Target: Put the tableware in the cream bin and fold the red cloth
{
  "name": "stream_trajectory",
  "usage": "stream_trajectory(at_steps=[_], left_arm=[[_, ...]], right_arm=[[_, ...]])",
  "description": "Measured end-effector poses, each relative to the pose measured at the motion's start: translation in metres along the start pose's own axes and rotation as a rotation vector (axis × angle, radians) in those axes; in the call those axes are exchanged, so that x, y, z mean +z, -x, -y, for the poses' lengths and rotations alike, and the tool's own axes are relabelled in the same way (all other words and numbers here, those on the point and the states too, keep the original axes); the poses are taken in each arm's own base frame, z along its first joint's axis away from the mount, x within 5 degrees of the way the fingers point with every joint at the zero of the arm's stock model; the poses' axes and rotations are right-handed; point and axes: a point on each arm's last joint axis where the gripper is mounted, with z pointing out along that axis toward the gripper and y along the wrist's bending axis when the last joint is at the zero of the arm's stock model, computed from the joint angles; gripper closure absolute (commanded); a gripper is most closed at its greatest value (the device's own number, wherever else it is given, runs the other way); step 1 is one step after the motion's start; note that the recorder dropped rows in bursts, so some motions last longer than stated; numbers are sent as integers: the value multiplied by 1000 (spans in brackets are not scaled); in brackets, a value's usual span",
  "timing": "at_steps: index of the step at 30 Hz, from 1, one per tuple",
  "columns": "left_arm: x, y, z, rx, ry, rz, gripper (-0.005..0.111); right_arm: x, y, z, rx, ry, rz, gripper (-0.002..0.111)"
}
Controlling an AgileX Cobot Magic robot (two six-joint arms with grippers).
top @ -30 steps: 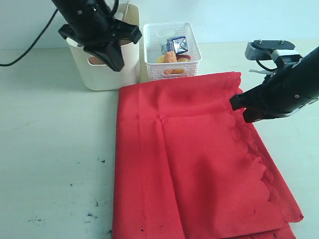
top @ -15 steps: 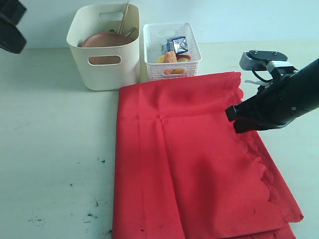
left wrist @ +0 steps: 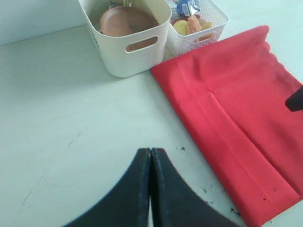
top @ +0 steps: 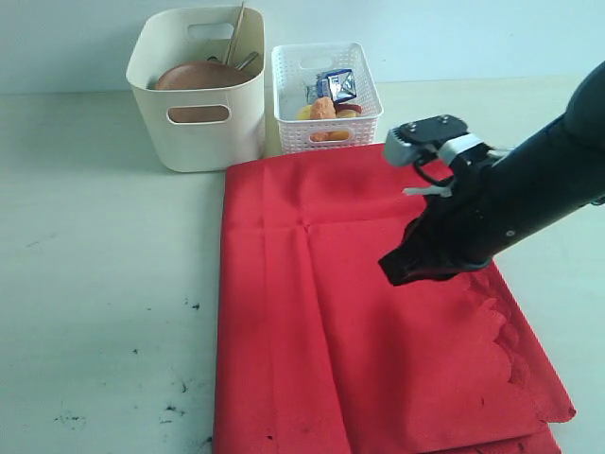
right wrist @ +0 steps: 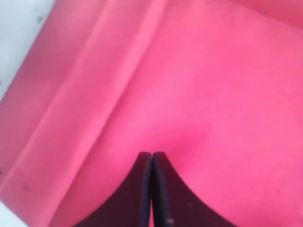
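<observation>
The red cloth [top: 359, 322] lies folded over on the table, scalloped edge at the right; it also shows in the left wrist view [left wrist: 236, 109] and fills the right wrist view [right wrist: 199, 71]. The cream bin [top: 200, 142] stands at the back left, holding the brown plate [top: 198, 76], chopsticks [top: 236, 26] and a steel piece [top: 248, 61]; the other tableware is hidden. My right gripper [top: 393, 272] hovers shut low over the cloth's middle [right wrist: 151, 154], nothing between its fingers. My left gripper [left wrist: 150, 150] is shut over bare table, left of the cloth and out of the exterior view.
A white lattice basket [top: 281, 90] with food and a blue-and-white carton [top: 338, 85] stands right of the bin, touching the cloth's back edge. Bare table with dark specks [top: 180, 378] lies left of the cloth. The bin [left wrist: 120, 59] and basket [left wrist: 208, 30] show in the left wrist view.
The left arm left the bin and went out of the exterior view. The right gripper moved left from the cloth's right edge to over its middle.
</observation>
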Motion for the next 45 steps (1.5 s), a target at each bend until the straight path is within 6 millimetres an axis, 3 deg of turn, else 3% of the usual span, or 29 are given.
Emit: stream_trajectory(at_steps=[4,10,18,26,35,45], left_arm=[[-19,-24,0,-28,36,65,107],[-28,-54,-3,-73,109,106,107],[-9,-81,-13,-144,204,101,107],[18,-96,-15,-147,205,80,107],[36,-105,-16,-138,201,83,107],[40,-108,-16,-136,200,81,107]], right_arm=[[9,1,-21,-110,-10,-19,108],[13,14,-35,-169,-61,-11,108],[19,64,-28,-106,-144,4,108],[47,96,-20,-37,-125,-75,108],[89,88,-5,103,-129,-197,108],[103,77,9,180,-238,-276,108]])
